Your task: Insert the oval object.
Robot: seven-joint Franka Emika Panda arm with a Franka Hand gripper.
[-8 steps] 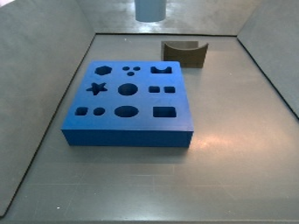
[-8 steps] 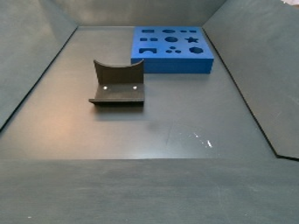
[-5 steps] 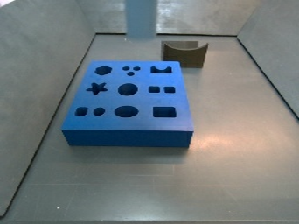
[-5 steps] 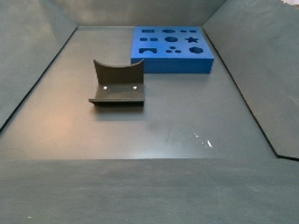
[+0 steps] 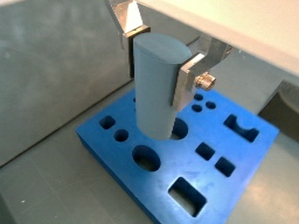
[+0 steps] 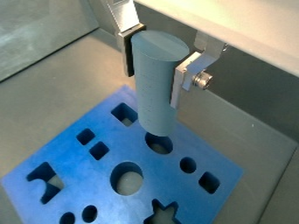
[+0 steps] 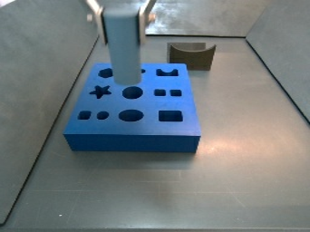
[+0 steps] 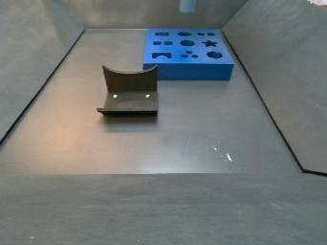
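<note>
Gripper (image 5: 158, 54) clamps the upright oval object (image 5: 156, 87) above the unlabelled blue block (image 5: 128, 157)

No readable text, labels or numbers on any surface.

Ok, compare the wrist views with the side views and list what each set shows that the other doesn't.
Only the wrist views show up close the gripper shut on the oval object, silver fingers clamping its upper end, its lower end over a hole in the blue block.

Only the side views show the whole dark brown curved block on the floor, apart from the blue block.

Both show the blue block with its shaped holes and the upright oval object above it.
</note>
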